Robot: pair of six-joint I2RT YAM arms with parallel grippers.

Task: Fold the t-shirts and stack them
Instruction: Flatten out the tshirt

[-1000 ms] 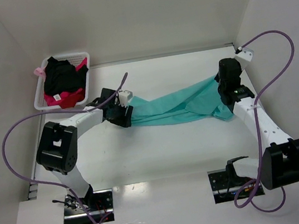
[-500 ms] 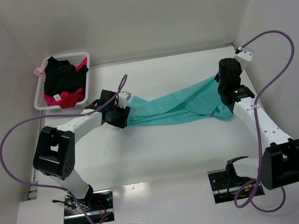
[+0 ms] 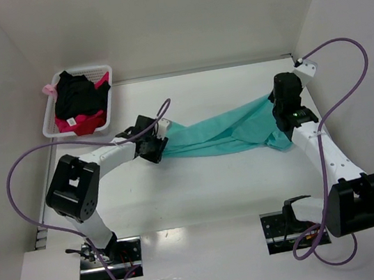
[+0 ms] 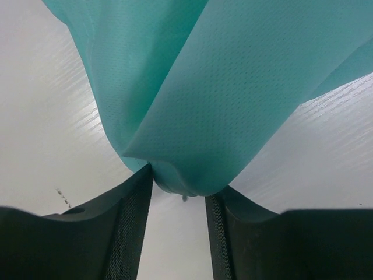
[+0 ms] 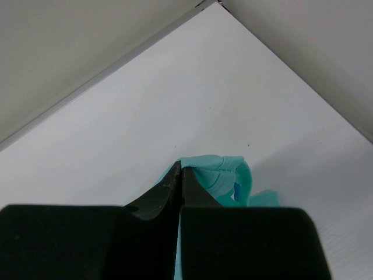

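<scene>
A teal t-shirt is stretched in a long band across the middle of the table between my two grippers. My left gripper is at its left end. In the left wrist view the shirt hangs over the fingertips, and the left gripper has its jaws apart with bare table showing between them. My right gripper is at the shirt's right end. In the right wrist view the right gripper is shut on a bunched teal fold.
A white basket with black and red garments stands at the back left. White walls close the table at the back and on both sides. Purple cables loop from both arms.
My left gripper shifted a little left, then back right toward the shirt's left end, and its wrist turned. The right arm and the shirt's right end have not moved.
</scene>
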